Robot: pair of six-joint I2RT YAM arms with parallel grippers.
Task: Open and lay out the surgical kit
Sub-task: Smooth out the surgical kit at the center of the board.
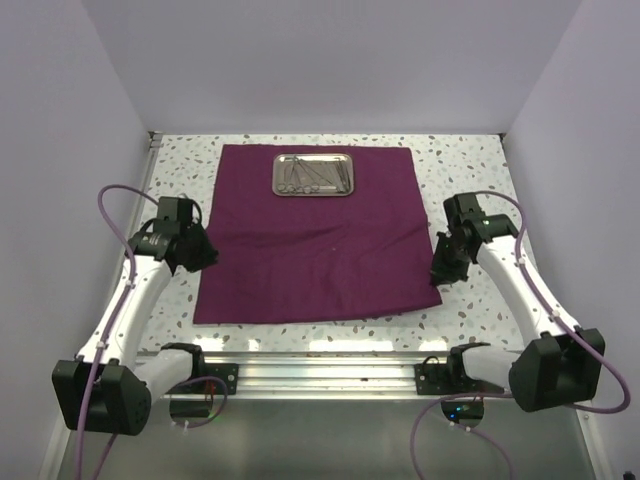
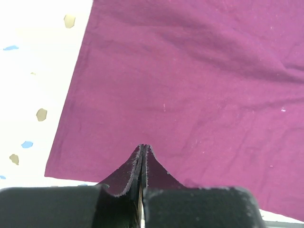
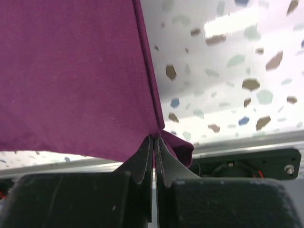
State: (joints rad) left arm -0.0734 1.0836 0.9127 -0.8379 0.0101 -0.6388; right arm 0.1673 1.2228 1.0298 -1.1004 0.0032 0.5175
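The maroon cloth [image 1: 315,235] lies spread on the table, its front right corner held up by my right gripper. The steel tray [image 1: 313,174] sits on its far middle, holding several thin silver instruments [image 1: 310,178]. My left gripper [image 1: 210,258] is at the cloth's left edge. In the left wrist view the left gripper [image 2: 143,148] is shut, tips down on the cloth [image 2: 190,80]; no fold shows between them. My right gripper [image 1: 441,272] is at the right edge, near the front corner. In the right wrist view the right gripper [image 3: 155,138] is shut on the cloth's hem [image 3: 151,102], and a small flap [image 3: 183,147] curls beside the fingers.
The speckled tabletop [image 1: 470,170] shows around the cloth, with white walls on three sides. A metal rail [image 1: 320,372] carrying both arm bases runs along the near edge. The same rail [image 3: 247,147] appears just behind the right gripper.
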